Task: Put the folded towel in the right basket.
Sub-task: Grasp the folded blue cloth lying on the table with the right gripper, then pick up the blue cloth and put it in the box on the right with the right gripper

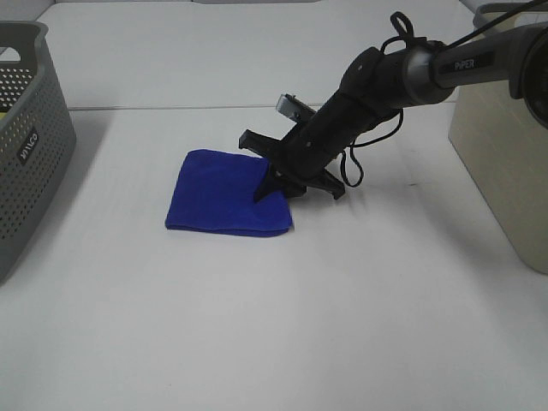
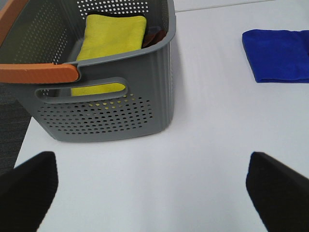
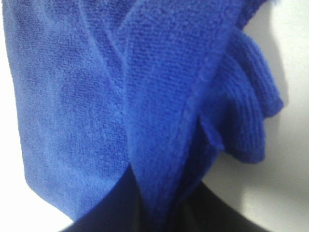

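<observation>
R pincer (image 1: 272,185) angled down, pinching blue towel (image 1: 214,204) edge.

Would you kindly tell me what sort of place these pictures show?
Probably a robotics lab bench: a plain white table, the right gripper pinching a blue towel, and a grey basket and beige basket staged at the sides.

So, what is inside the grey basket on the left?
A folded yellow towel lies in the grey basket, with a dark brownish item beside it. The basket floor under them is covered, and the wall hides most of the dark piece.
</observation>
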Robot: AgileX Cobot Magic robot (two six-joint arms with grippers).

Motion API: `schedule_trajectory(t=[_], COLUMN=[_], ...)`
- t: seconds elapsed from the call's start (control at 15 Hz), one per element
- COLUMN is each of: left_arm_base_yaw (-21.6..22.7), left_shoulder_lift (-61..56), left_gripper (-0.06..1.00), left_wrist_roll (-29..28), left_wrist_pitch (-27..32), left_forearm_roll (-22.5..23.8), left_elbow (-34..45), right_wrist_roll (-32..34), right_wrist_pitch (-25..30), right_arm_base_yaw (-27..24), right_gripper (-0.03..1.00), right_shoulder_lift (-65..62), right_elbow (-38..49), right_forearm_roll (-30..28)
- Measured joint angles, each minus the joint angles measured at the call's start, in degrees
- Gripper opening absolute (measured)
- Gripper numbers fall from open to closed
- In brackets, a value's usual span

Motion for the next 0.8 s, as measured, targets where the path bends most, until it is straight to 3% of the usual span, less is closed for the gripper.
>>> schedule_trajectory(t=[0.27, 0.47, 0.67, 0.8], left_arm_base_yaw=[0.0, 0.0, 0.0, 0.0], left_shoulder_lift=[0.0, 0.0, 0.0, 0.0], left_gripper=[0.99, 0.99, 0.99, 0.99], left_wrist_roll=[0.0, 0.0, 0.0, 0.0], left_wrist_pitch=[0.0, 0.0, 0.0, -0.1], left_forearm_roll=[0.0, 0.1, 0.2, 0.2], left_elbow=[0.0, 0.0, 0.0, 0.0], right_wrist_roll=[-3.1, -2.8, -1.2, 1.0], right_wrist_pitch=[2.8, 15.7, 25.4, 26.8], right_arm_base_yaw=[-0.2, -2.4, -5.7, -9.0], right_gripper=[0.12, 0.12, 0.12, 0.12], right_shoulder_lift=[0.1, -0.7, -4.8, -9.2], right_elbow=[-1.2, -9.7, -19.4, -27.2], right_forearm_roll=[-0.5, -9.1, -13.7, -16.0])
